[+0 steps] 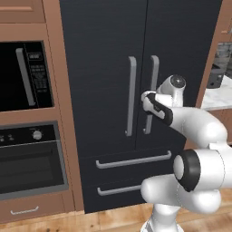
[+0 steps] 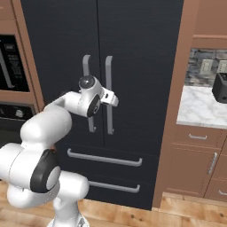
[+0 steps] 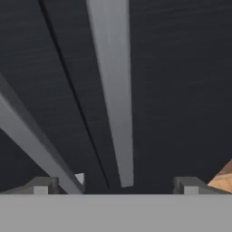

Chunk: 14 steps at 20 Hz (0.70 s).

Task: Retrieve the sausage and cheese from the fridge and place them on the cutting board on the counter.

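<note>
Pincer (image 3: 115, 186) spread apart before the fridge's (image 1: 104, 45) two closed doors, two handles.

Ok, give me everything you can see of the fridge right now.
The fridge is a tall navy-black double-door unit with a faint horizontal grain, set between wood cabinetry. Both doors are shut, meeting at a thin centre seam. Two long vertical grey handles flank that seam, and two lower drawers carry horizontal grey bars. The open gripper faces the right door's handle, straddling it, not yet closed on it. Its inside is hidden.
</note>
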Tool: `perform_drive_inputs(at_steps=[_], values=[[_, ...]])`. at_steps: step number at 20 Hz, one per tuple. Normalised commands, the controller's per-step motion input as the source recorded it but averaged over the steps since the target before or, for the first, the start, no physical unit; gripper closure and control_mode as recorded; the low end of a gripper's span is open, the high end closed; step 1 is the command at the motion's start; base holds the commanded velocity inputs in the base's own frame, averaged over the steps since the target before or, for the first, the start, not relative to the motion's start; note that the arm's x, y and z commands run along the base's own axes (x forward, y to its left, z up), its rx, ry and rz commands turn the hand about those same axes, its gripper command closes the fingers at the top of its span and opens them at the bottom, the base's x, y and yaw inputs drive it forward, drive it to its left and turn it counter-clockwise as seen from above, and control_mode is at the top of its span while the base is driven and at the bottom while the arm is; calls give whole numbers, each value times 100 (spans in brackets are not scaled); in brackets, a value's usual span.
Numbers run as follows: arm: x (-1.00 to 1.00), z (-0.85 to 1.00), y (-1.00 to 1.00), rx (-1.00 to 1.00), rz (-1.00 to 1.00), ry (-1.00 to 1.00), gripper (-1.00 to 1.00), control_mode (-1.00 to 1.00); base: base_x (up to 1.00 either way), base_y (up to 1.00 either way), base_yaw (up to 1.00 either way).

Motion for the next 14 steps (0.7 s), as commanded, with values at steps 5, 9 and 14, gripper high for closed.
perform_drive_inputs(at_steps=[5, 9, 14], values=[[42, 0, -1, 0, 0, 0, -100, -100, 0, 0, 0], [54, 0, 0, 0, 0, 0, -100, -100, 0, 0, 0], [49, 0, 0, 0, 0, 0, -100, -100, 0, 0, 0]])
